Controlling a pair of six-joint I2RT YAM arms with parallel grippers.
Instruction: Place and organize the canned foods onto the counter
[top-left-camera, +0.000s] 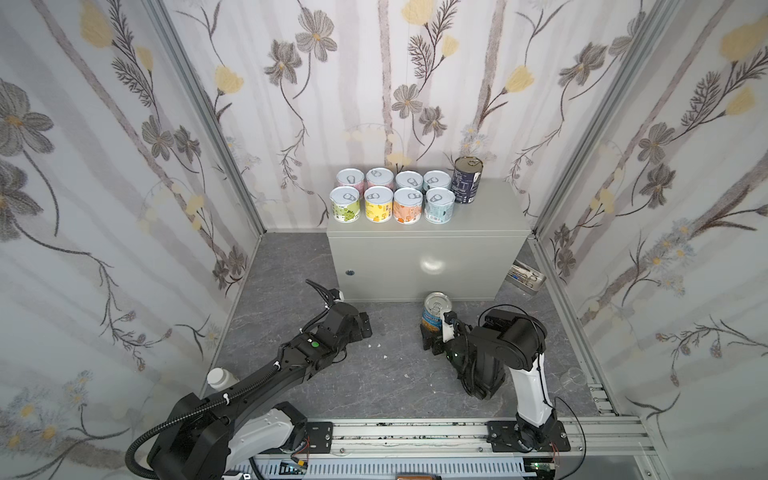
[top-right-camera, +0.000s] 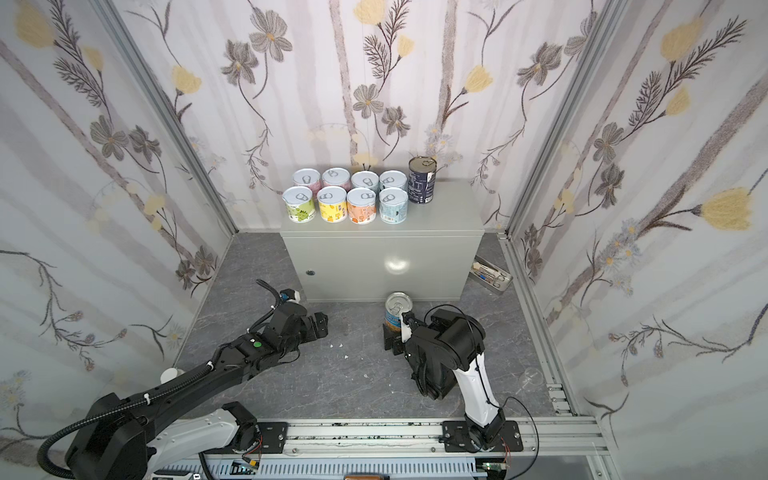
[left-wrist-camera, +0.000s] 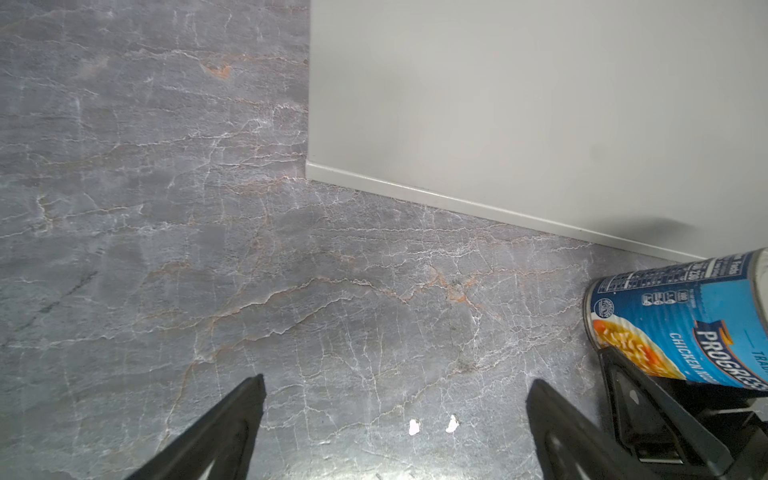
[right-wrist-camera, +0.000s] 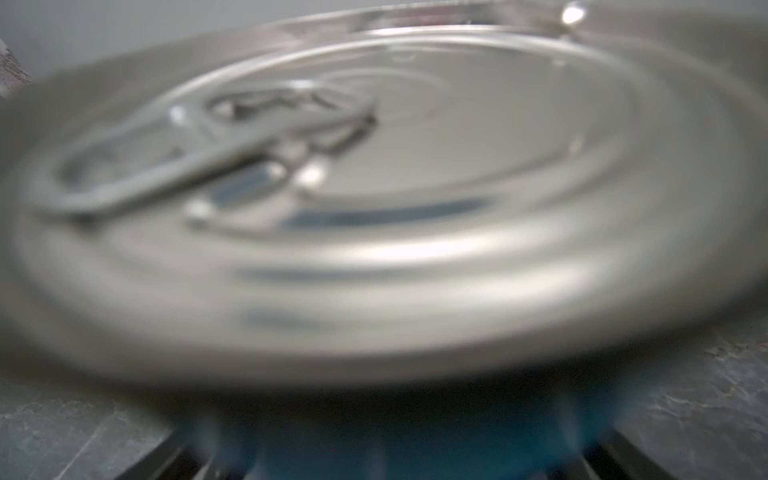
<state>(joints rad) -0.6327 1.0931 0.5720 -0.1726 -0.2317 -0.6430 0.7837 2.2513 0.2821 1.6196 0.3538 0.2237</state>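
Observation:
The blue Progresso can (top-left-camera: 435, 309) (top-right-camera: 397, 309) stands upright on the dark floor just in front of the counter (top-left-camera: 490, 208) (top-right-camera: 374, 257). My right gripper (top-left-camera: 436, 332) (top-right-camera: 395, 336) straddles its lower body, one finger on each side. The right wrist view is filled by the can's silver lid (right-wrist-camera: 374, 166), and whether the pads press the can is unclear. Several short pastel cans (top-left-camera: 390, 195) stand in two rows on the counter's left part, with a dark navy can (top-left-camera: 466, 180) beside them. My left gripper (top-left-camera: 366, 325) (left-wrist-camera: 399, 380) hovers open and empty over the floor.
A shiny metal tray (top-left-camera: 525, 278) of utensils sits on the floor right of the counter. A white-capped bottle (top-left-camera: 218, 377) stands at the near left by the wall. Small white crumbs (left-wrist-camera: 432, 426) lie on the floor. A clear cup (top-left-camera: 573, 376) lies near the right rail.

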